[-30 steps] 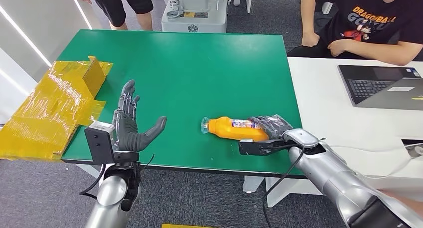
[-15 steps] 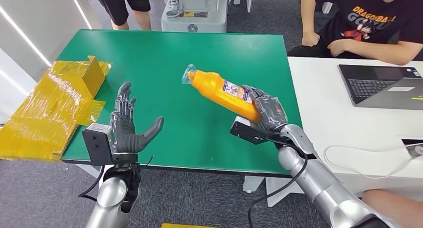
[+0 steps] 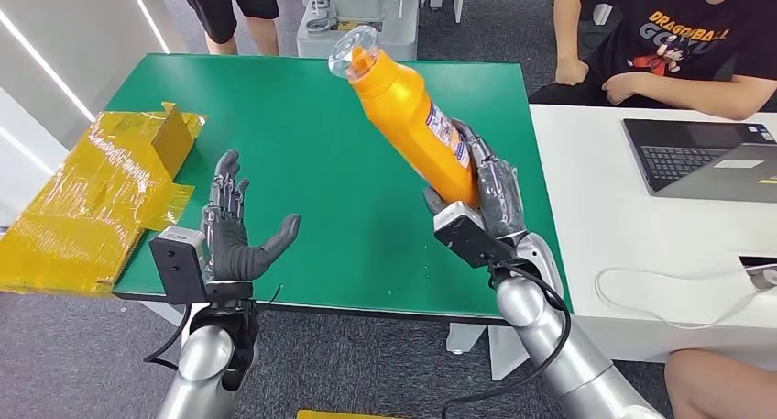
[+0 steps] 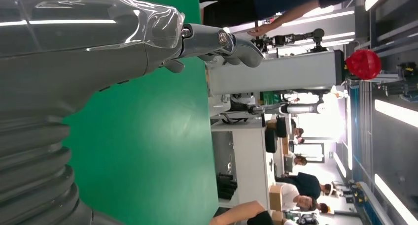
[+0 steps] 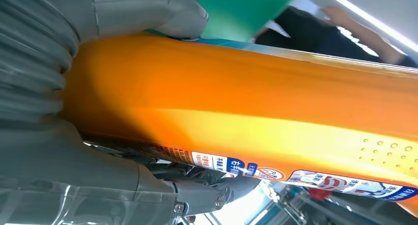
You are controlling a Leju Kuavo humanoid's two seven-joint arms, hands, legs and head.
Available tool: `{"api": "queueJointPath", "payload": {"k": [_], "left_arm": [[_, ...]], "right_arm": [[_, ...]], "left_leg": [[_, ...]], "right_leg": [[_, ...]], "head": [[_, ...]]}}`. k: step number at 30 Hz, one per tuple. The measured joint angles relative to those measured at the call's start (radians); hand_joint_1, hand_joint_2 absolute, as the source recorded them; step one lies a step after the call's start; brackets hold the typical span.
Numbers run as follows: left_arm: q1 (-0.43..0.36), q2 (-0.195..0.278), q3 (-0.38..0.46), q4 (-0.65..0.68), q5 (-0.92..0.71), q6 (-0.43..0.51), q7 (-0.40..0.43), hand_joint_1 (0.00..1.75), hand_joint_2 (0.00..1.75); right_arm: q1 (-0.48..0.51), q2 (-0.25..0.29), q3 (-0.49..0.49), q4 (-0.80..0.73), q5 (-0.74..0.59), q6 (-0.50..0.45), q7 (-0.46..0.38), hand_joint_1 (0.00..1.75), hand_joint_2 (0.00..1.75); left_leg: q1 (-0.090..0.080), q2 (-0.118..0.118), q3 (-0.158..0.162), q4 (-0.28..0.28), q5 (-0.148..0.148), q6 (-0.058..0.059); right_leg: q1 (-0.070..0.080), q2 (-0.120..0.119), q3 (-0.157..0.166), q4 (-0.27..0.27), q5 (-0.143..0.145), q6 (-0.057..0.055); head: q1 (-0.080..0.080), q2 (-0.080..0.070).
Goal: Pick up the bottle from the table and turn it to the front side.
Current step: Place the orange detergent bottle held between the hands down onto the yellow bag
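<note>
Item: your bottle (image 3: 410, 116), gripped at its base by the right hand (image 3: 487, 199), is off the table (image 3: 302, 116) and tilted cap-up above it, left hand (image 3: 235, 236) open and empty near its edge; pickup done, front-side turn seemingly unfinished.

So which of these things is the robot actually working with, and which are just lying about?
Part of the job:
orange bottle, held by the right hand
green table

Just lying about:
yellow box
laptop
white cable
left hand, holding nothing
</note>
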Motion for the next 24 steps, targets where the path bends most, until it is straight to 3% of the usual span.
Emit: {"api": "queueJointPath", "payload": {"k": [10, 17, 24], "left_arm": [[-0.014, 0.0, -0.002, 0.0, -0.041, -0.011, 0.023, 0.0, 1.75], [-0.075, 0.002, -0.014, 0.012, -0.078, -0.06, 0.065, 0.0, 1.75], [-0.1, 0.004, -0.016, 0.017, -0.087, -0.076, 0.074, 0.0, 1.75]], "right_arm": [[0.141, 0.077, -0.05, -0.171, -0.286, -0.129, -0.117, 1.75, 1.75], [0.241, 0.112, -0.077, -0.233, -0.442, 0.038, -0.022, 1.75, 1.75], [0.273, 0.128, -0.115, -0.247, -0.457, 0.073, -0.012, 1.75, 1.75]], "left_leg": [[0.0, 0.0, 0.0, 0.0, -0.001, -0.001], [0.0, 0.0, 0.0, 0.0, -0.001, -0.001], [0.0, 0.001, 0.0, 0.0, -0.001, -0.001]], "right_leg": [[0.0, 0.0, 0.0, 0.0, -0.001, -0.001], [0.0, 0.0, 0.0, 0.0, -0.001, -0.001], [0.0, 0.001, 0.0, 0.0, -0.001, -0.001]], "head": [[0.0, 0.0], [0.0, 0.0], [0.0, 0.0]]}}
